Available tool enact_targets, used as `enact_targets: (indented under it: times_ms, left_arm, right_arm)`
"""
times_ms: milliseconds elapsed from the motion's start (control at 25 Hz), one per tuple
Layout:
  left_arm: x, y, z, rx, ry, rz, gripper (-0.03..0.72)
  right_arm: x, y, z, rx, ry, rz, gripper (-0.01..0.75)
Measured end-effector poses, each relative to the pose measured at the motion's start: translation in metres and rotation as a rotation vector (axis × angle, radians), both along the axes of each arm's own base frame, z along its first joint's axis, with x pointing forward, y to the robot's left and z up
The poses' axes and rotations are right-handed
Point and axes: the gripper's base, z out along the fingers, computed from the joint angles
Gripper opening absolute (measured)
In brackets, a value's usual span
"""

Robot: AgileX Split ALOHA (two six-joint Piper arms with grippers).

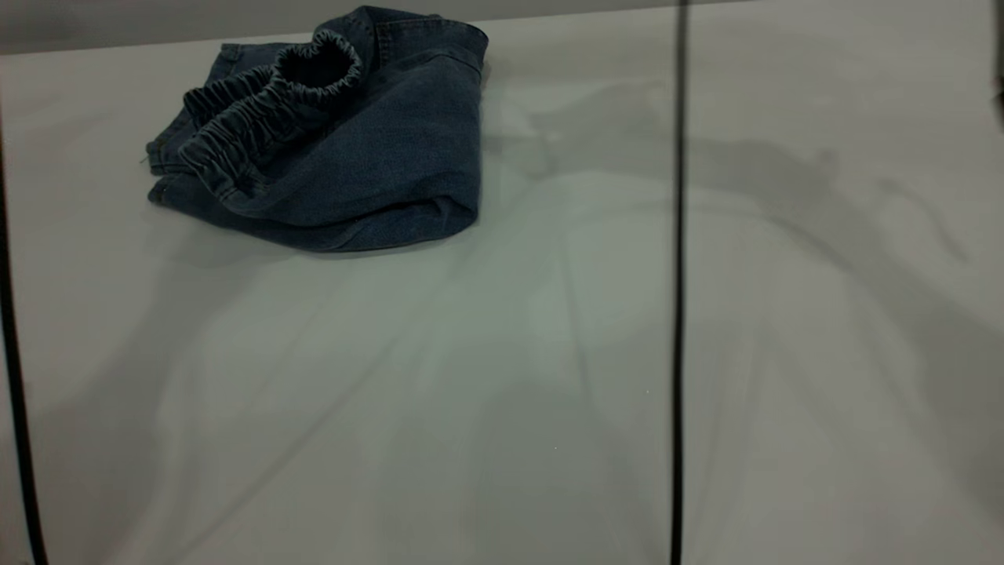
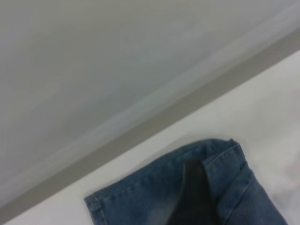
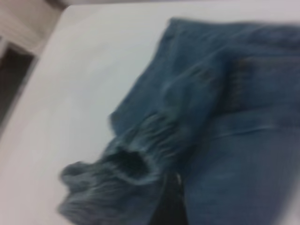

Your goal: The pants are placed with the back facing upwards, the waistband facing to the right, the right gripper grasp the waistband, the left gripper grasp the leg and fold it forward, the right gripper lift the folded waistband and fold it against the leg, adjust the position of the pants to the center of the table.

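Faded blue denim: the pants [image 1: 369,165] lie folded in a heap at the far left of the table [image 1: 502,377], near its far edge. The gathered waistband [image 1: 267,110] sits on top, bunched and looped open. Each wrist view shows only a dark finger tip over the denim; whether the left gripper [image 2: 194,197] or right gripper [image 3: 168,206] is apart or together cannot be told.

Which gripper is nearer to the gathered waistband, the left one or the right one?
Right. The right gripper is well above the table, with the ruched waistband in its view. The left gripper is over a flat stitched edge of the pants, with no waistband in its view.
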Motion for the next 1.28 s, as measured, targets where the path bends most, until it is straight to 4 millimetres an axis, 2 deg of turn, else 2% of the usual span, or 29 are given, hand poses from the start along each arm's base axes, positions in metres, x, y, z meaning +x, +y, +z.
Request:
enact_targets:
  times_ms: [200, 360, 440, 600, 840, 960, 1120, 1280]
  left_arm:
    - [0.009, -0.017, -0.027, 0.006, 0.057, -0.025, 0.497]
    - [0.01, -0.041, -0.046, 0.013, 0.096, -0.07, 0.497]
    - [0.008, -0.055, -0.055, 0.028, 0.108, -0.102, 0.497]
    - [0.007, -0.078, -0.076, 0.069, 0.136, -0.14, 0.497]
    - [0.015, -0.082, -0.112, 0.113, 0.206, -0.102, 0.497]
    - [0.013, -0.082, -0.134, 0.142, 0.277, -0.101, 0.497]
    - [0.008, -0.079, -0.174, 0.201, 0.405, -0.107, 0.497]
    - [-0.001, -0.074, -0.206, 0.25, 0.512, -0.116, 0.497]
  right_arm:
    - [-0.003, -0.065, 0.047, -0.139, -0.031, -0.037, 0.576]
    - [-0.021, -0.108, 0.092, -0.284, -0.043, -0.071, 0.576]
    - [-0.033, -0.122, 0.114, -0.351, -0.049, -0.084, 0.576]
    - [-0.064, -0.13, 0.162, -0.478, -0.088, -0.082, 0.576]
    - [-0.115, -0.138, 0.231, -0.621, -0.199, -0.132, 0.576]
    - [-0.138, -0.141, 0.259, -0.652, -0.263, -0.173, 0.576]
    - [-0.164, -0.139, 0.284, -0.631, -0.322, -0.207, 0.576]
    - [-0.174, -0.138, 0.292, -0.628, -0.336, -0.211, 0.576]
